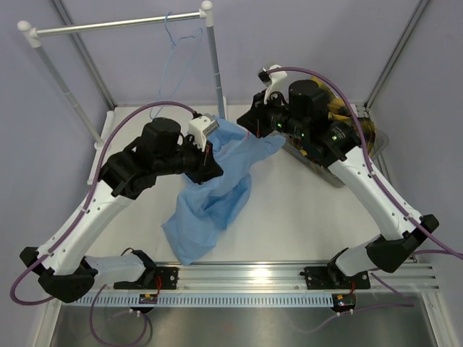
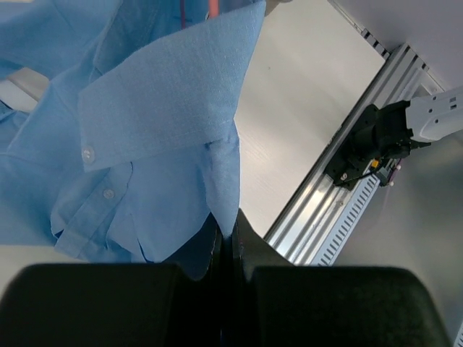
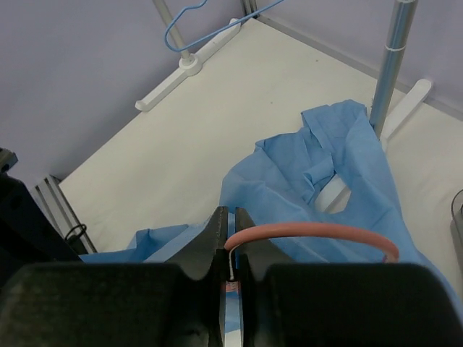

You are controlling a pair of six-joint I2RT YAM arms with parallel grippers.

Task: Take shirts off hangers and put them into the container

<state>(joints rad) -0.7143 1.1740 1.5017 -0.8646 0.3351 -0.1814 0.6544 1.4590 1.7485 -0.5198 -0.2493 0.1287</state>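
Observation:
The light blue shirt hangs from both grippers, its lower part trailing onto the table. My left gripper is shut on a fold of the shirt just below the collar. A red hanger is still inside the shirt, and my right gripper is shut on its wire. In the top view the left gripper and right gripper hold the shirt's top between them. The container sits behind the right arm with the yellow plaid shirt in it. A light blue hanger hangs bare on the rail.
The white clothes rack stands at the back left, its upright post just behind the shirt and its foot on the table. An aluminium rail with the arm bases runs along the near edge.

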